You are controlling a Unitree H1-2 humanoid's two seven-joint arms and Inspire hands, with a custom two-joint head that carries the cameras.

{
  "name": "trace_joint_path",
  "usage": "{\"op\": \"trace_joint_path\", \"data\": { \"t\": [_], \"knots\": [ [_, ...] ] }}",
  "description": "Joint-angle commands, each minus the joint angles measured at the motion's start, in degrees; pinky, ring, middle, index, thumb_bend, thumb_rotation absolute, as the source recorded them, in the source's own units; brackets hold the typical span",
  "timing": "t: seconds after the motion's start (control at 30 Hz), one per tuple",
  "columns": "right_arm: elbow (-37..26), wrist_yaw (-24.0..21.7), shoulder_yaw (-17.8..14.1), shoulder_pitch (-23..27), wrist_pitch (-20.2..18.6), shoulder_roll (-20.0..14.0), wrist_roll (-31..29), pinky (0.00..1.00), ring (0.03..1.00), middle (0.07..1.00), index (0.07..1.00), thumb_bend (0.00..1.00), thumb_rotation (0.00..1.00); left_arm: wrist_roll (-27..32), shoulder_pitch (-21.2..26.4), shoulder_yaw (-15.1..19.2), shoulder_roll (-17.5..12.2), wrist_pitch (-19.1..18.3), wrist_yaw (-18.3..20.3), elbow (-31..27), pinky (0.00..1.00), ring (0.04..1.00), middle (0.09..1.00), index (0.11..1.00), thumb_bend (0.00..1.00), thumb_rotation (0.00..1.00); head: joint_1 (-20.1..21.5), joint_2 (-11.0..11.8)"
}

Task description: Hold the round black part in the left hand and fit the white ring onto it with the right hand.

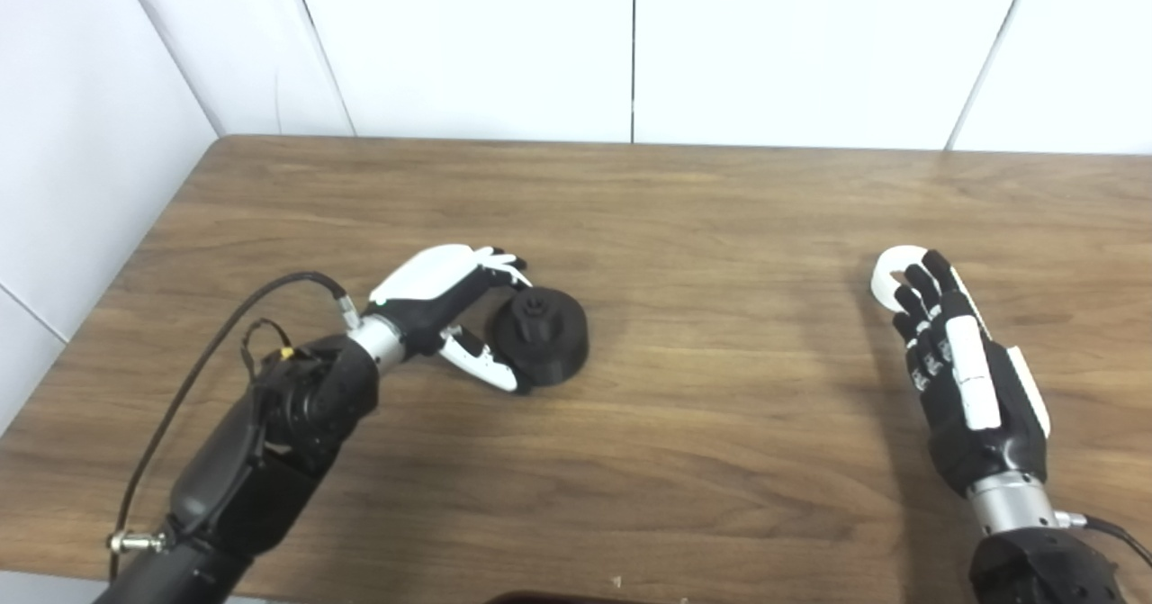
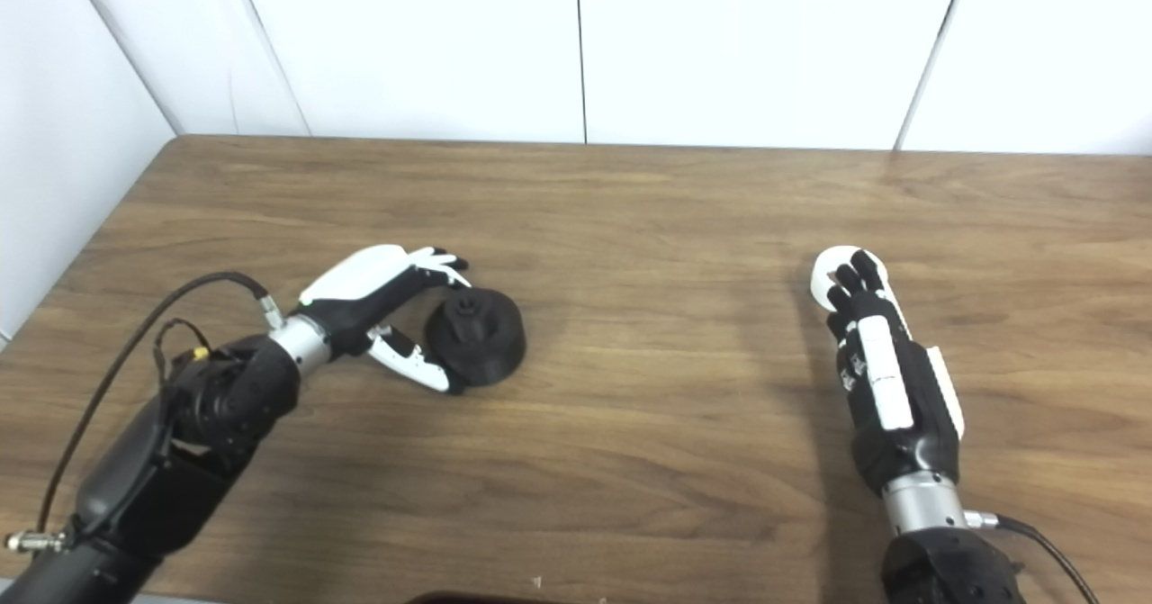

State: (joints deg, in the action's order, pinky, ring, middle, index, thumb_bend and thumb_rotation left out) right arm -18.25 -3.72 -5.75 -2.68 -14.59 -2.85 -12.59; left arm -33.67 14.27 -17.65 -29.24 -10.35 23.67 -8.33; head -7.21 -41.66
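On wooden table [image 1: 684, 226], left hand [image 1: 450, 302] cupping black part [image 1: 540, 334] (resting), right hand [image 1: 963, 370] reaching white ring [image 1: 891, 275].

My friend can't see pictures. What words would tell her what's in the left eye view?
A robot's left hand cups a round black part resting on a wooden table, fingers on either side of it. Far to the right, its right hand reaches over a white ring, fingertips covering part of it. White wall panels stand behind.

One round black part [image 1: 538, 336], one white ring [image 1: 889, 277], two hands.
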Motion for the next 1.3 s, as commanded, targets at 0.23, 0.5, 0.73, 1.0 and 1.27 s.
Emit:
{"op": "trace_joint_path", "data": {
  "t": [0.23,0.5,0.73,1.0,1.27],
  "knots": [
    [-2.57,-0.19,0.15,-0.67,1.01,-0.23,-0.19,1.0,0.971,0.96,0.966,0.63,0.77,-1.06,-0.98,-2.7,2.43,1.83,1.73,-5.0,0.91,1.0,0.951,0.692,0.83,0.34,0.28,-0.15],
    [-3.23,0.04,0.08,-0.77,0.51,-0.14,-0.14,1.0,0.976,0.96,0.968,0.62,0.77,-2.12,-2.53,-4.57,4.57,1.9,2.78,-8.43,0.89,1.0,0.95,0.686,0.82,0.34,0.58,-0.43],
    [-3.47,0.02,0.12,-0.35,0.32,-0.44,0.21,1.0,0.987,0.96,0.975,0.61,0.77,-3.32,-3.86,-5.99,6.31,3.9,2.11,-9.55,0.88,0.987,0.945,0.682,0.83,0.33,1.07,-0.7],
    [-4.15,0.12,-0.39,0.07,-0.54,-0.52,-0.31,1.0,0.997,0.969,0.977,0.63,0.76,-5.06,-4.03,-6.69,7.06,5.08,2.17,-9.35,0.87,0.991,0.95,0.685,0.83,0.34,1.29,-0.83],
    [-7.04,0.91,-2.8,1.61,-1.48,-0.53,-2.76,1.0,0.983,0.96,0.928,0.62,0.64,-4.73,-4.16,-6.13,7.18,5.45,2.2,-9.53,0.85,0.985,0.945,0.681,0.83,0.32,1.41,-1.18]
  ]
}}
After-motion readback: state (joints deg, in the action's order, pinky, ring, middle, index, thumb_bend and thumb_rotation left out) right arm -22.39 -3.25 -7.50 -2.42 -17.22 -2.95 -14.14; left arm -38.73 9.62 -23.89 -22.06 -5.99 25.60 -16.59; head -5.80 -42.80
